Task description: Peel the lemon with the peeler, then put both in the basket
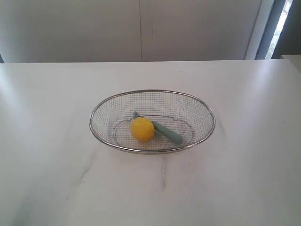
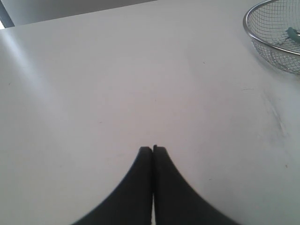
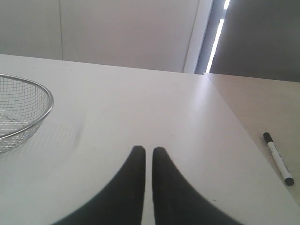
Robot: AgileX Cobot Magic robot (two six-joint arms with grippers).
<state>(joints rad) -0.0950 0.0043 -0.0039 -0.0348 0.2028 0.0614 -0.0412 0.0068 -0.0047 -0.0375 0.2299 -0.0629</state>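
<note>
The silver wire-mesh basket (image 1: 160,100) stands in the middle of the white table. Inside it lies the yellow lemon (image 1: 142,129), resting against the teal peeler (image 1: 168,133), whose head is partly hidden behind the fruit. Neither gripper shows in the exterior view. In the left wrist view my left gripper (image 2: 153,149) is shut and holds nothing, hovering over bare table well away from the basket (image 2: 268,47), where a bit of the peeler (image 2: 293,33) shows. My right gripper (image 3: 148,150) is shut to a thin slit with nothing in it, off to the side of the basket (image 3: 29,107).
A black-and-white marker pen (image 3: 278,158) lies on a neighbouring beige surface beyond the table's right edge. A plain wall stands behind the table.
</note>
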